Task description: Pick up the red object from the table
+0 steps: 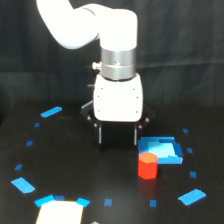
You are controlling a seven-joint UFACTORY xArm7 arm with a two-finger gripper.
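The red object (147, 166) is a small red-orange cylinder standing upright on the black table (75, 165), right of centre. Its top edge overlaps the corner of a flat blue square patch (162, 150). My gripper (117, 136) hangs from the white arm, low over the table, pointing down. Its two dark fingers (100, 135) stand apart with nothing between them, so it is open. The red object lies toward the exterior view's right of the gripper and nearer the camera, apart from the fingers.
Small blue tape marks dot the table in a ring, with larger ones at the back left (51, 111), the front left (22, 185) and the front right (192, 196). A white block (60, 212) sits at the bottom edge. A black curtain hangs behind.
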